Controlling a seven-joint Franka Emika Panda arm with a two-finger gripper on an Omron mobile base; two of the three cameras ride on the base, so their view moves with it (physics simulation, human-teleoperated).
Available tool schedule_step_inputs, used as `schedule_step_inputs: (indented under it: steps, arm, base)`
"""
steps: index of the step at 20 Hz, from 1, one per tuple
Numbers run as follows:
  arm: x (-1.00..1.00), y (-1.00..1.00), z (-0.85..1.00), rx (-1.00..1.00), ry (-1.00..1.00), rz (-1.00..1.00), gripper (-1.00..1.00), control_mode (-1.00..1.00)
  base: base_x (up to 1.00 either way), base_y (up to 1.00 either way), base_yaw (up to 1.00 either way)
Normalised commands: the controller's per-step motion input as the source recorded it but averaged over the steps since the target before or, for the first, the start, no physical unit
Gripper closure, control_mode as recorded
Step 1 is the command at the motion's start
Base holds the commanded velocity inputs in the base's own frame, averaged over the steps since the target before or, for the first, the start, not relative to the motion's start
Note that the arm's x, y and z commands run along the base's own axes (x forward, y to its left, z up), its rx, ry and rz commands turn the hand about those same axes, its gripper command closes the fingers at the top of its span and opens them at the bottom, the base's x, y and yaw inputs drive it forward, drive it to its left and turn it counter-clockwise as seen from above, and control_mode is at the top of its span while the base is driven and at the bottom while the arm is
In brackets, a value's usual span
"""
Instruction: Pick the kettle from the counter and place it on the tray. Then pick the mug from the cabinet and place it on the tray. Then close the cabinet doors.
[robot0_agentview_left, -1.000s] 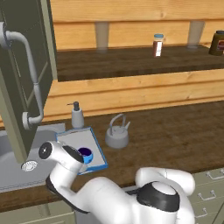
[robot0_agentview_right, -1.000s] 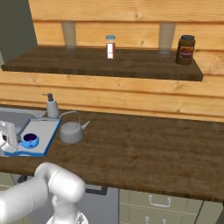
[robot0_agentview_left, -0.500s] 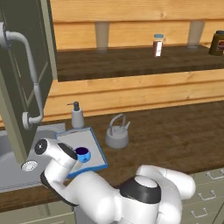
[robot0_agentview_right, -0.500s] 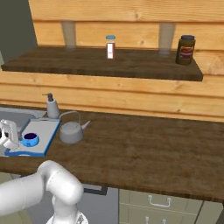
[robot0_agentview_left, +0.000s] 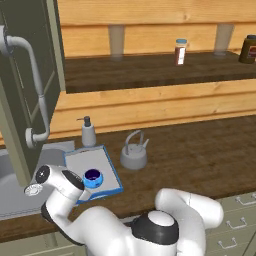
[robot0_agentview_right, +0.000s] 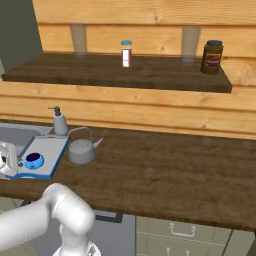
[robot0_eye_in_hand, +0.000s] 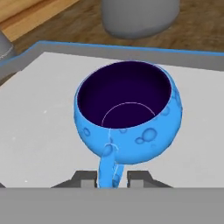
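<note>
The blue mug (robot0_eye_in_hand: 129, 113) stands upright on the grey blue-rimmed tray (robot0_eye_in_hand: 39, 131), its handle pointing at my hand. My gripper (robot0_eye_in_hand: 111, 177) is low at the tray's near edge. Its jaws are slightly open on either side of the handle, with a thin gap on the right. From the base I see the mug (robot0_agentview_left: 93, 177) (robot0_agentview_right: 33, 160) on the tray (robot0_agentview_left: 85, 161) (robot0_agentview_right: 50, 147), with the gripper (robot0_agentview_left: 81, 182) (robot0_agentview_right: 20, 162) just left of it. The grey kettle (robot0_agentview_left: 133, 157) (robot0_agentview_right: 81, 152) (robot0_eye_in_hand: 140, 17) stands on the dark wood counter (robot0_agentview_left: 200, 150), just right of the tray.
An open olive-green cabinet door (robot0_agentview_left: 25, 100) with a curved bar handle hangs at the left above the sink (robot0_agentview_left: 10, 185). A soap bottle (robot0_agentview_left: 88, 134) (robot0_agentview_right: 60, 122) stands behind the tray. On the wall shelf (robot0_agentview_right: 150, 75) are jars and glasses. Low cabinets (robot0_agentview_right: 190, 230) sit below.
The jaws have eased apart from the mug's handle. The mug has shifted a little to the left on the tray. The arm's elbow has swung a little.
</note>
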Motion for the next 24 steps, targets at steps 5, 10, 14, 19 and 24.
schedule_step_inputs:
  steps: [5,10,14,19,24]
  arm:
    - [-0.08,0.00,-0.24,0.02,0.00,0.00,-1.00,-1.00]
    - [-0.21,0.10,0.09,0.01,-0.01,0.01,-1.00,-1.00]
    - [-0.26,0.54,0.24,-0.06,0.00,0.05,-1.00,-1.00]
    - [-0.41,0.35,0.29,-0.05,-0.02,0.01,-1.00,-1.00]
    - [-0.64,-0.03,0.32,-0.01,-0.06,0.00,-1.00,-1.00]
  base:
    - [0.00,0.00,0.00]
    - [0.00,0.00,0.00]
    - [0.00,0.00,0.00]
    - [0.00,0.00,0.00]
    - [0.00,0.00,0.00]
